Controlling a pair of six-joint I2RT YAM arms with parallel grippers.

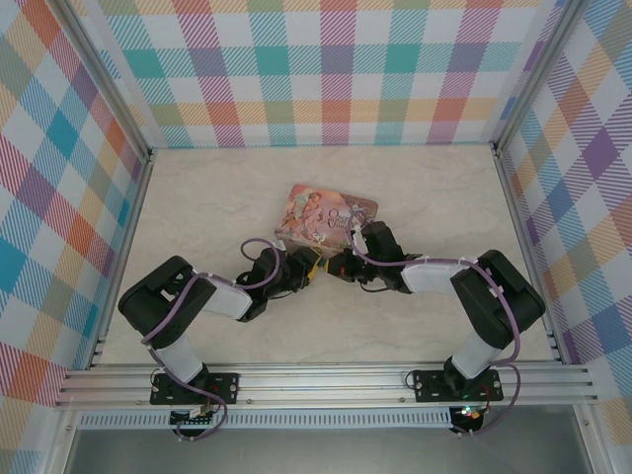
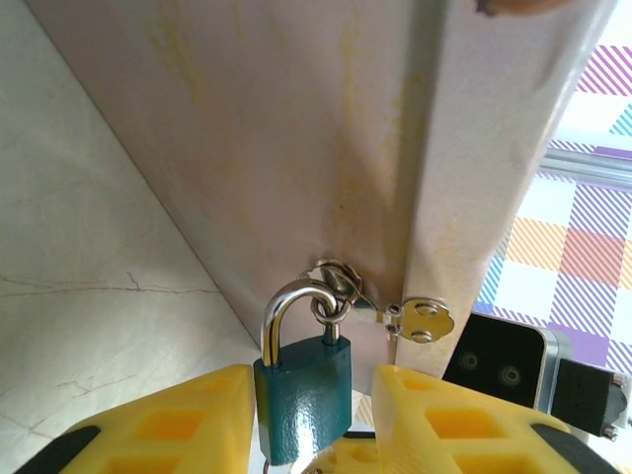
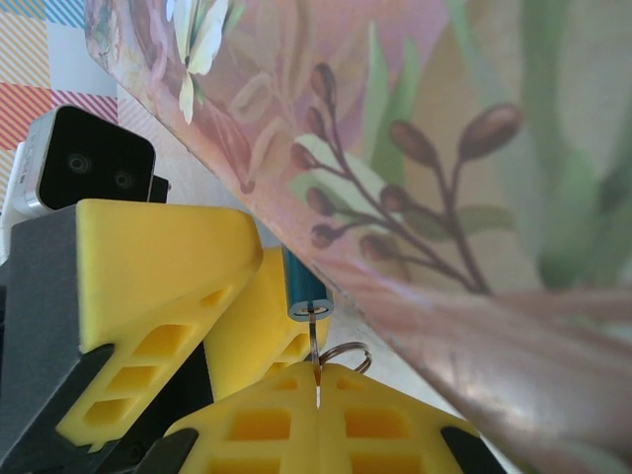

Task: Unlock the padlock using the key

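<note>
Left wrist view gives you the clearest look at the padlock. Its blue body hangs by the thin shackle from a small metal loop on the side of the pink tin, just beside the hasp plate. Both legs of the shackle look seated in the body, so the lock appears closed. The left end effector has its yellow fingers on either side of the padlock body at a narrow setting. One finger is against the body or very near it, and on the other side you can see a slim gap, so it brackets the lock but does not clamp it.

In the right wrist view, the right end effector has its two yellow fingertips pressed together on the key. You see the key edge-on as a thin metal strip, with its key ring just beside the fingertips. The strip rises to the bottom face of the padlock. You cannot tell from here whether its tip is inside the keyhole.

In the top external view, the tin lies near the middle of the pale worktop with its pictured lid facing up. The two end effectors meet tip to tip at the tin's near edge. The padlock and the key are too small there to make out.
</note>
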